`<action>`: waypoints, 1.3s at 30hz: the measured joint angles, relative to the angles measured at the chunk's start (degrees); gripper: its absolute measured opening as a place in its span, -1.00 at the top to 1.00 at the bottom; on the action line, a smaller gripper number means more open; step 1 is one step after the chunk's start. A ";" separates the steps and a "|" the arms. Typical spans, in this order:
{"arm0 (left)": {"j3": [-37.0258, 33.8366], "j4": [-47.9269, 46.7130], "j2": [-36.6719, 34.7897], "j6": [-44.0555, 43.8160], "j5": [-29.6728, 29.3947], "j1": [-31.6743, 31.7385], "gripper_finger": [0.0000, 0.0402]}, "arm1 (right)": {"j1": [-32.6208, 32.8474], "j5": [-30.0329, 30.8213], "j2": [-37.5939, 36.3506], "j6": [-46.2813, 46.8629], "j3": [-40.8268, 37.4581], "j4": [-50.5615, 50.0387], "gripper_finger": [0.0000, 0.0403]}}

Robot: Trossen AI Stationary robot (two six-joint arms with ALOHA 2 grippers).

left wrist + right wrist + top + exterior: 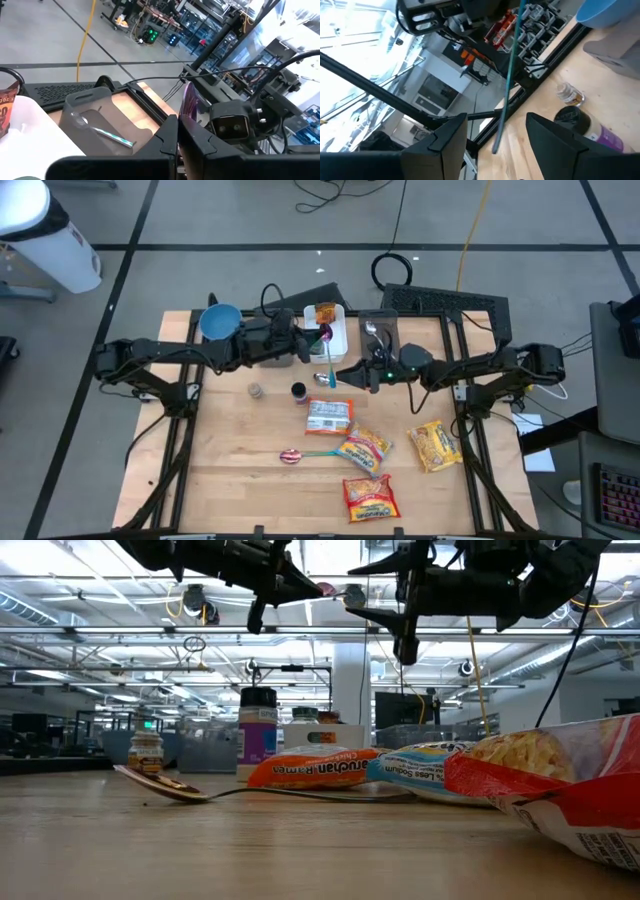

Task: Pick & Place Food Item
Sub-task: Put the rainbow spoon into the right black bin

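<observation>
My left gripper (306, 345) hovers over the table's far middle, shut on a spoon (327, 355) with a purple bowl and a teal handle. The handle (509, 75) runs down between the fingers of my right gripper (352, 372), which stands open with a gap on each side of it. In the low view both grippers (300, 585) (385, 590) hang well above the table. Several ramen packets lie flat on the table: one (328, 415) at the middle, two (363, 448) (370, 498) nearer the front and one (435, 445) to the right. My left gripper pinches the spoon between its two fingers just below the purple bowl (189, 102), which sticks out past the fingertips. The fingers lie level, coming from the table's left, across the spoon. The spoon is lifted clear, its handle pointing toward the table's near edge.
A white bin (340, 332) holding a brown-orange packet and a grey tray (380, 345) with a spoon stand at the far edge. A blue bowl (220, 320) sits far left. Two small jars (257, 390) (298, 391) and a second spoon (305, 453) are on the table.
</observation>
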 joint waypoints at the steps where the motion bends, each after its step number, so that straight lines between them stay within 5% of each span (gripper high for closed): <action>1: 0.00 0.00 0.01 -0.01 -0.01 0.00 0.97 | 0.00 0.12 0.00 -0.03 0.00 -0.38 0.03; 33: 0.00 -0.49 -0.03 -0.32 -0.44 -0.27 0.97 | 0.09 -3.30 7.50 -2.16 6.56 -0.46 0.03; 39: 0.00 -0.93 -0.03 -0.25 -0.39 -0.39 0.95 | 0.09 -3.29 7.45 -2.14 6.56 -0.47 0.16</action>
